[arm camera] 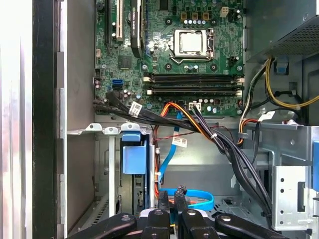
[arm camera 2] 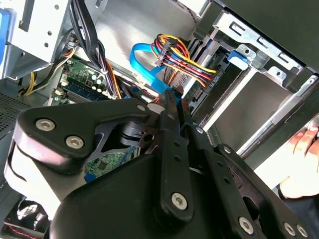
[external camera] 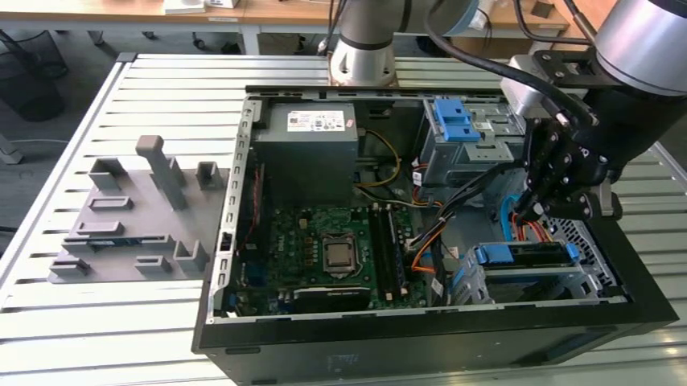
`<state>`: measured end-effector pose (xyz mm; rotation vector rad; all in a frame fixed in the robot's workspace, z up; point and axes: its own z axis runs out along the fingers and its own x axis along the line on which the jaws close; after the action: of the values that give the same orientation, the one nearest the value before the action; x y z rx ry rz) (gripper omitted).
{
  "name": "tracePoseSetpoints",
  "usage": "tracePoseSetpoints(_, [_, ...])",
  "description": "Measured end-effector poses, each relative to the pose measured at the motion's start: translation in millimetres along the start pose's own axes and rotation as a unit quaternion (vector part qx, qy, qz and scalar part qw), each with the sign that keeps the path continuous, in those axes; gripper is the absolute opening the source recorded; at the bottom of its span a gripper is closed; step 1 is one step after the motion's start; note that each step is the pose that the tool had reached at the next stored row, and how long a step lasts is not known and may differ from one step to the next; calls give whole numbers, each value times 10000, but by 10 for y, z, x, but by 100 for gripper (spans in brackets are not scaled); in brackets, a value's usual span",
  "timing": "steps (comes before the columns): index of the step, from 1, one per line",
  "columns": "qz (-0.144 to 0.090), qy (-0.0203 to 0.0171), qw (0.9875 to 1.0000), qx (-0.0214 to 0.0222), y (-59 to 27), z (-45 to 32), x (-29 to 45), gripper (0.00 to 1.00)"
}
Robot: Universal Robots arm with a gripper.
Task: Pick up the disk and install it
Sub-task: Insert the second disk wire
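Disk seemingly seated in computer case bay.

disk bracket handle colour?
Blue, on the disk in its bay; clearest in the first wrist view.

Bright, even daylight; soft shadows inside the case.

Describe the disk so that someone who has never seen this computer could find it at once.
Start at the open black computer case on the slatted table. Go to its corner at the exterior view's lower right, below the gripper. There the disk sits in a grey metal bay, a flat drive with a blue plastic bracket. The grey cage farther up has two blue latches instead.
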<state>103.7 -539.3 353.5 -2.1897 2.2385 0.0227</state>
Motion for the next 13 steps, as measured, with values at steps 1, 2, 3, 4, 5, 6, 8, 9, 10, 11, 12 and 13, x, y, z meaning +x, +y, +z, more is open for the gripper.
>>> tracePoseSetpoints(1, [0,0,10000,0,-1,8,9,16])
tracePoseSetpoints(2, [0,0,10000,0,-1,17,19,16])
tracePoseSetpoints(3, [0,-1,10000,0,-1,25,29,16])
tracePoseSetpoints(4, [0,0,10000,0,-2,32,40,16])
tracePoseSetpoints(5, [0,-1,10000,0,-2,39,51,16])
tracePoseSetpoints(6, [0,-1,10000,0,-2,44,61,16])
tracePoseSetpoints(8, [0,0,10000,0,-3,50,80,16])
tracePoseSetpoints(9, [0,-1,10000,0,-3,53,89,16])
tracePoseSetpoints(10, [0,-1,10000,0,-3,56,99,16])
tracePoseSetpoints(11, [0,-1,10000,0,-3,58,108,16])
tracePoseSetpoints(12, [0,-1,10000,0,-3,60,117,16])
tracePoseSetpoints(13, [0,-1,10000,0,-4,63,127,16])
